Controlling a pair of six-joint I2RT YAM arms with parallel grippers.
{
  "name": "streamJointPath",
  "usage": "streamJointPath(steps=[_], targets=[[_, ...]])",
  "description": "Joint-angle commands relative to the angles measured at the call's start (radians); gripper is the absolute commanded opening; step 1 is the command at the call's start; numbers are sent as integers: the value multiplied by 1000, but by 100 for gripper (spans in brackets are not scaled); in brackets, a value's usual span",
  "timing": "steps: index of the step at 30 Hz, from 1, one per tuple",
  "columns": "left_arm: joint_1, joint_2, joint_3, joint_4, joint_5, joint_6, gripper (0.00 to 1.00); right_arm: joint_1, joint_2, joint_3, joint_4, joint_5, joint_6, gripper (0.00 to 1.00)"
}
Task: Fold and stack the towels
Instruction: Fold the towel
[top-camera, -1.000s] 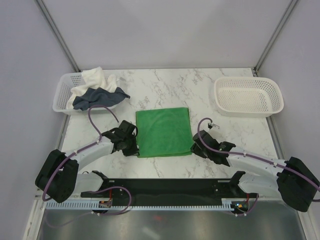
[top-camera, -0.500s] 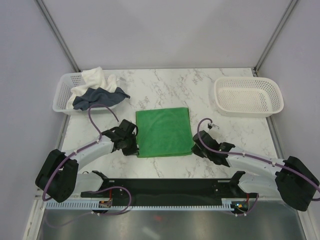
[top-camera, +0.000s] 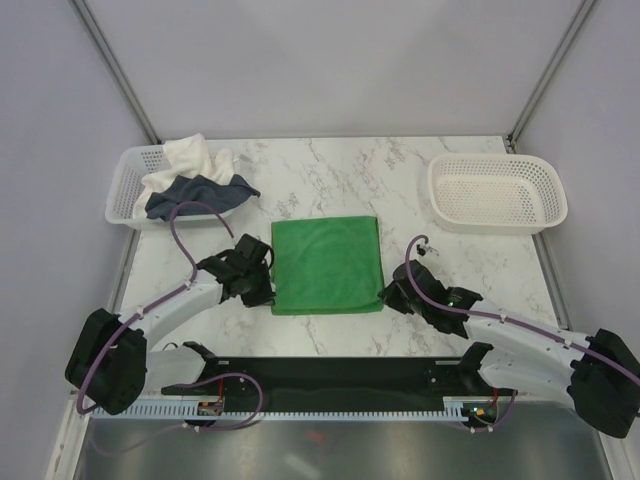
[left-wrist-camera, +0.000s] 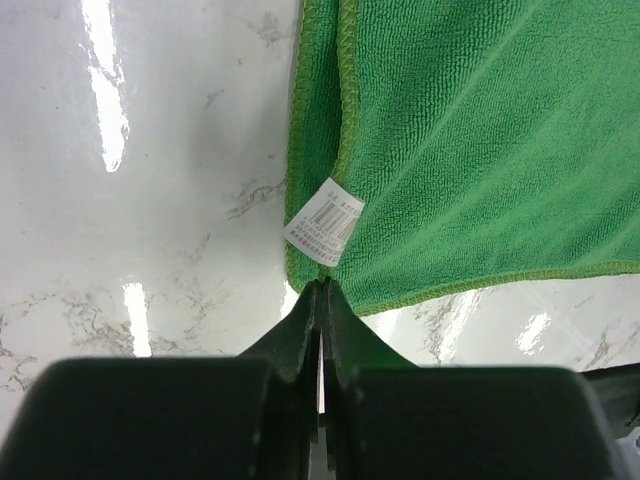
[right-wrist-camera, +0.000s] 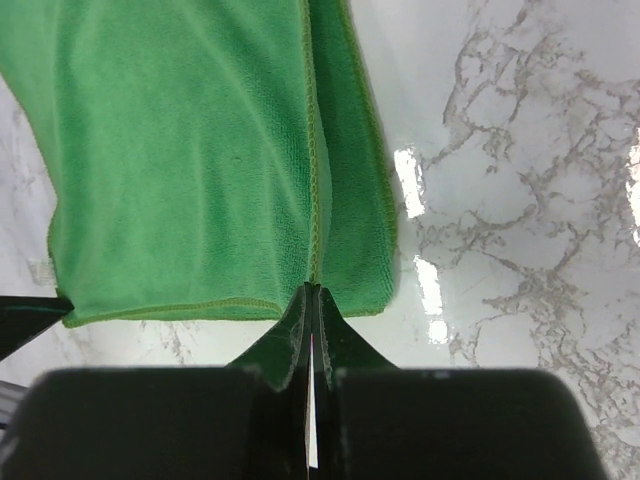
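The green towel (top-camera: 327, 265) lies folded into a near-square at the middle of the marble table (top-camera: 330, 170). My left gripper (top-camera: 268, 297) is shut on its near left corner (left-wrist-camera: 322, 285), just below a white label (left-wrist-camera: 323, 220). My right gripper (top-camera: 386, 297) is shut on the near edge close to the right corner, where the top layer's hem ends (right-wrist-camera: 312, 290). The navy towel (top-camera: 190, 193) and the cream towel (top-camera: 195, 155) lie crumpled in the left basket (top-camera: 122, 190).
A white mesh basket (top-camera: 497, 228) with nothing in it stands at the back right. Purple cables loop up from both arms. The black base rail (top-camera: 330, 375) runs along the near edge, and frame posts rise at both back corners.
My right gripper has closed on the towel's near edge. Both wrists have shifted slightly away from the bases. The towel has barely moved.
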Motion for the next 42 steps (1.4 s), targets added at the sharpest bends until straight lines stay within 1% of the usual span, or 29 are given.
streamJointPath(steps=[1,5,7,9,12,17,19,20,21,22,23,24,25,26,28,29,30,31,32,33,34,35,36,37,38,39,40,41,42], targets=[[-2,-43,8,-24,-29,24,2,4,-58,6,10,-11,-8,0],[-2,-22,-3,-25,-30,21,2,2,-81,-28,6,-19,-3,0],[-2,-8,-32,-22,-30,4,2,4,-73,-63,38,-37,18,0],[-7,4,-61,1,-20,-7,2,10,-71,-135,107,-72,38,0],[-8,23,-77,10,-32,-15,2,13,-73,-190,140,-69,64,0],[-13,43,-77,7,-44,-13,2,13,-70,-206,149,-52,61,0],[-16,40,-77,3,-44,-15,2,13,-52,-209,167,-69,64,0],[-18,38,-77,1,-46,-16,4,13,-47,-206,171,-74,63,3],[-19,37,-75,-2,-43,-19,9,13,-44,-201,168,-86,60,8],[-19,35,-71,-7,-37,-19,16,15,-48,-195,163,-91,49,19],[-19,30,-57,-22,-32,-19,27,13,-58,-166,148,-89,26,25],[-19,23,-45,-34,-34,-19,31,13,-68,-146,88,-83,14,31],[-19,4,-28,-53,-43,-18,39,13,-100,-122,51,-65,-3,40],[-19,-6,18,-89,-58,-15,43,13,-119,-70,14,-53,-34,45],[-16,-29,81,-131,-135,11,49,13,-154,-15,-84,4,-80,53],[-12,-31,147,-137,-180,33,51,11,-157,45,-122,27,-106,55],[-5,-26,182,-133,-202,83,54,8,-144,73,-127,41,-171,59],[17,-4,254,-120,-230,111,55,-5,-127,137,-126,62,-207,59],[30,19,290,-120,-230,146,55,-16,-101,173,-125,70,-251,59],[39,41,325,-96,-241,206,55,-27,-35,212,-122,79,-332,59],[54,65,359,-87,-244,228,55,-36,5,252,-121,93,-380,59],[61,122,420,-76,-230,249,55,-65,48,327,-115,110,-420,57],[67,150,451,-47,-213,283,55,-79,133,361,-104,112,-455,51],[77,185,497,-28,-189,301,55,-114,175,413,-87,107,-524,48],[80,219,518,-15,-164,318,54,-136,216,433,-45,63,-549,45],[82,300,541,-4,-140,340,53,-160,290,449,-20,26,-574,40],[88,338,564,7,-129,350,50,-189,324,464,2,-9,-589,39],[93,380,612,6,-123,358,48,-247,358,490,19,-43,-589,39],[96,461,632,6,-109,370,47,-268,416,501,49,-80,-595,38]])
